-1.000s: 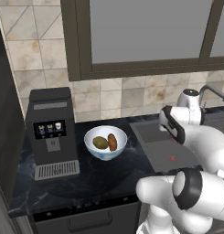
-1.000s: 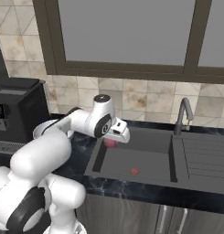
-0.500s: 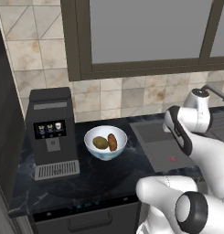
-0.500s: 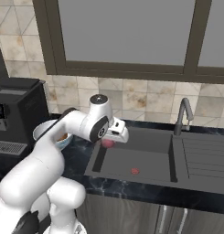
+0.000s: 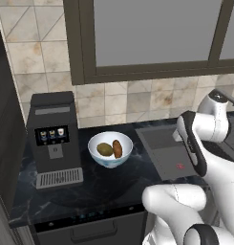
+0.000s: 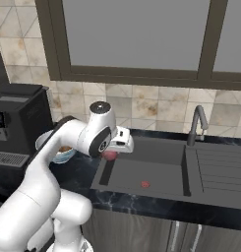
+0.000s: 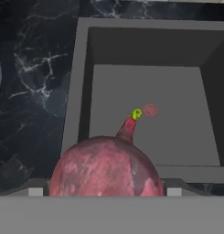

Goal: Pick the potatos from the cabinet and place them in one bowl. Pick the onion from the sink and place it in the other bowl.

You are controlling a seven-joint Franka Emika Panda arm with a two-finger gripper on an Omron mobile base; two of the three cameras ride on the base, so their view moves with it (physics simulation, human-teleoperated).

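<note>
My gripper [image 7: 105, 192] is shut on the onion [image 7: 104, 169], a reddish-pink lump with a thin sprout. It hangs above the left end of the dark sink [image 7: 145, 114]. From the right base, the gripper [image 6: 112, 152] holds the onion [image 6: 110, 156] over the sink [image 6: 141, 172] near its left rim. Both potatos, olive-brown [image 5: 105, 149] and orange-brown [image 5: 117, 148], lie in the white bowl [image 5: 110, 161] on the counter. The other bowl is out of view. The cabinet [image 5: 3, 143] shows as a tall dark side at the left edge.
A small bright red bit [image 6: 145, 184] lies on the sink floor. A black coffee machine [image 5: 54, 139] stands left of the white bowl. The curved tap [image 6: 197, 123] and ridged draining board [image 6: 218, 167] are at the sink's right. Tiled wall and window behind.
The gripper has drifted slightly left with the onion still in it, and the arm's elbow has swung round. The bowl and potatos have not moved.
</note>
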